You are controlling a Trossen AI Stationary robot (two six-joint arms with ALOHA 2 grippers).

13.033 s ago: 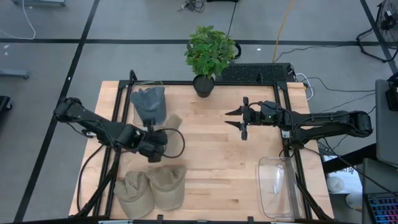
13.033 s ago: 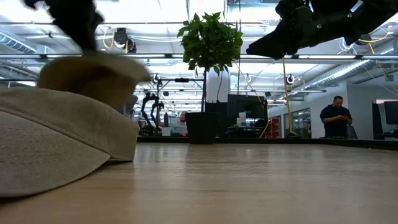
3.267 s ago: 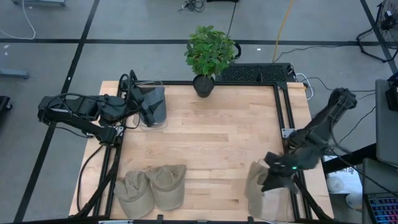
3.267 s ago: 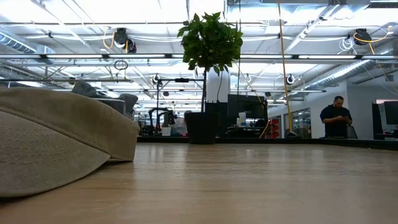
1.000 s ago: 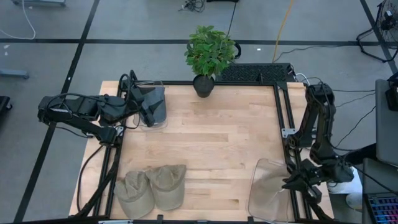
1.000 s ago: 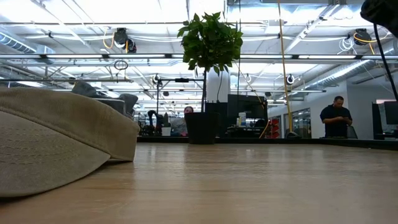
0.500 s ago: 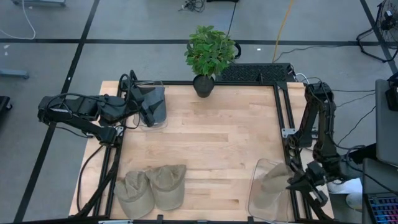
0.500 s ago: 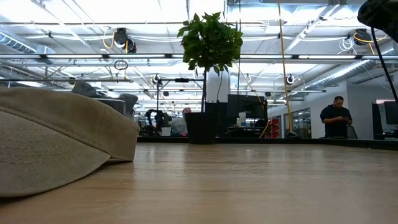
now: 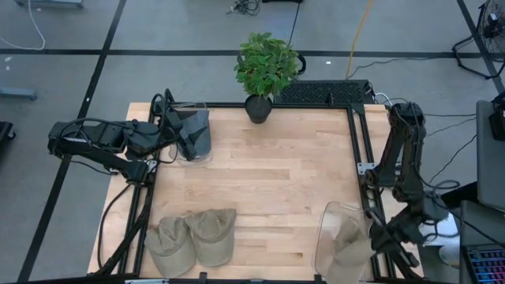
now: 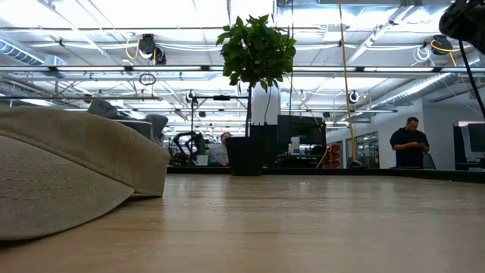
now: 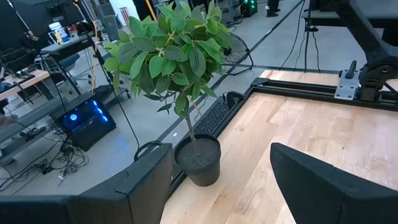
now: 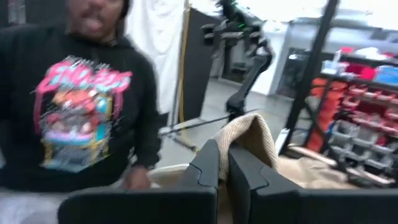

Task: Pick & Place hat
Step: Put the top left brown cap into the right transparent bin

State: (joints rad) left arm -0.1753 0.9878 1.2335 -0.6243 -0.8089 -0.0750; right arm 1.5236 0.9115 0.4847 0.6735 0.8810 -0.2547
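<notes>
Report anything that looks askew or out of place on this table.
The clear bin at the near right corner sits tilted, but within the table edge. The right gripper, shut on a tan hat, holds it at that bin. Two more tan hats lie neatly near left. The left gripper waits open.

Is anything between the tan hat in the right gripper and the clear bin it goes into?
Nothing visible. The right gripper, shut on the tan hat, holds it right at the clear bin on the table's near right corner.

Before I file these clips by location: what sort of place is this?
Probably a robotics lab or workshop: open hall with ceiling pipework, another robot arm, parts-bin shelving.
</notes>
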